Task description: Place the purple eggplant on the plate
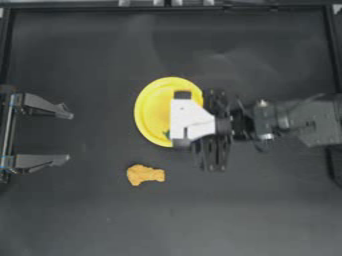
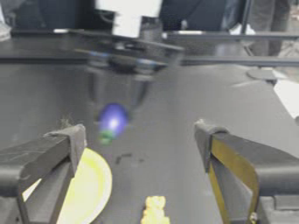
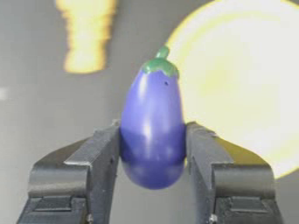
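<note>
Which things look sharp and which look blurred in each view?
Right wrist view: purple eggplant sharp in the right pincer, plate and nugget blurred. Left wrist view: eggplant a smear. Top view: all soft; left pincer parked.

Top view: I look straight down on the dark table [image 1: 80,215], taking in both arms, the plate [image 1: 152,112] and the orange-tan piece [image 1: 145,174]. Left wrist view: my camera sits low on the drawn-back left gripper [image 2: 140,144] and faces across the table, seeing the plate [image 2: 88,188], the orange-tan piece [image 2: 154,210] and, farther off, the purple eggplant [image 2: 112,120]. Right wrist view: very near, I look along the right gripper [image 3: 153,140] at the purple eggplant [image 3: 152,131], plate [image 3: 245,100] and orange-tan piece [image 3: 86,33] beyond. All three views share plate and orange-tan piece.
</note>
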